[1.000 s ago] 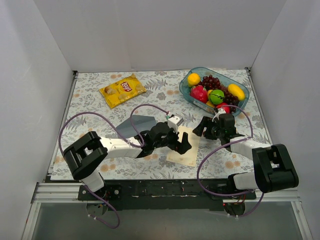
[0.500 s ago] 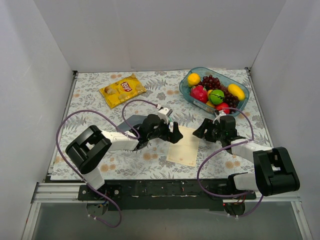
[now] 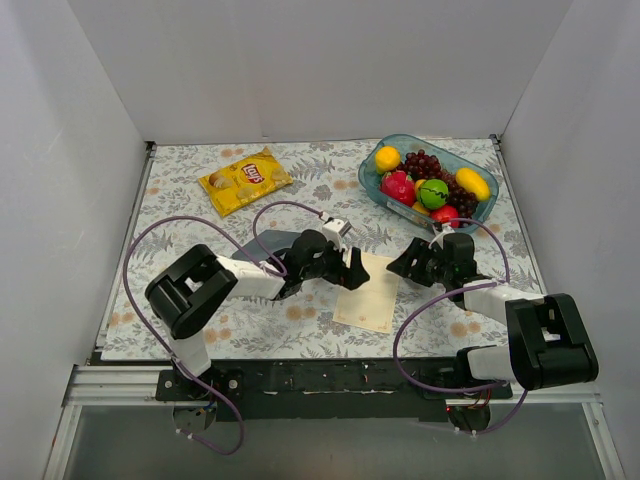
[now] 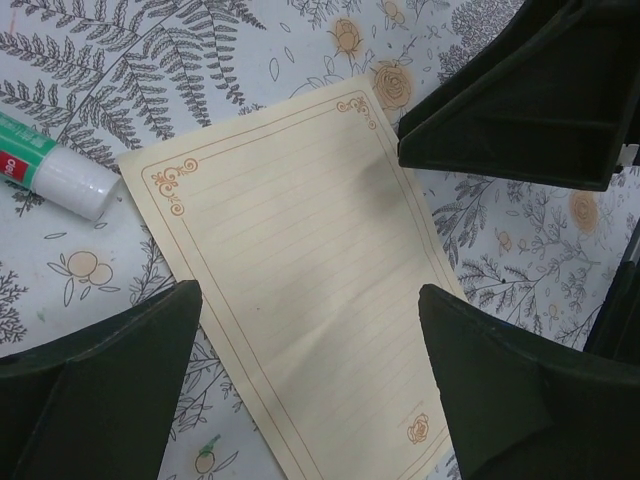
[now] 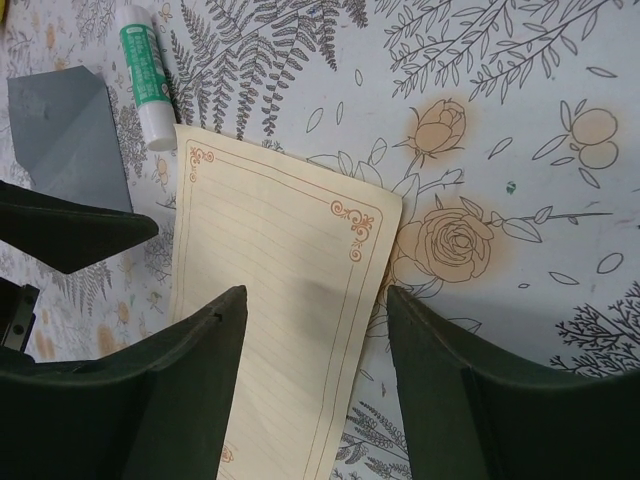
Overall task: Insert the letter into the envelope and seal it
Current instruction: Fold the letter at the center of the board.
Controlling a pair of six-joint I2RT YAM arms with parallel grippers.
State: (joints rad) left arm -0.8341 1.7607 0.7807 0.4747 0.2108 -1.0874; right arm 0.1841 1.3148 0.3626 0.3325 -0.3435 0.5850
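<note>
The cream letter [image 3: 370, 297] lies flat on the floral tablecloth, and its bordered face fills the left wrist view [image 4: 300, 260]. My left gripper [image 3: 352, 272] hangs open just above the letter's far left part, its jaws [image 4: 310, 292] wide on either side of the sheet and empty. My right gripper [image 3: 400, 265] is open too, and its jaws [image 5: 316, 292] straddle the letter's [image 5: 275, 300] far right edge without holding it. The grey-blue envelope [image 3: 272, 243] lies to the letter's left, partly under the left arm. A corner of the envelope [image 5: 70, 130] shows in the right wrist view.
A green-and-white glue stick [image 5: 145, 75] lies between envelope and letter, and the stick [image 4: 50, 175] shows in the left wrist view as well. A yellow crisp bag [image 3: 245, 180] lies at the back left. A blue fruit bowl [image 3: 365, 175] stands at the back right. White walls close in three sides.
My left gripper has drawn back from over the letter's middle toward its far left edge. The right gripper's jaws have narrowed a little. The letter has not moved.
</note>
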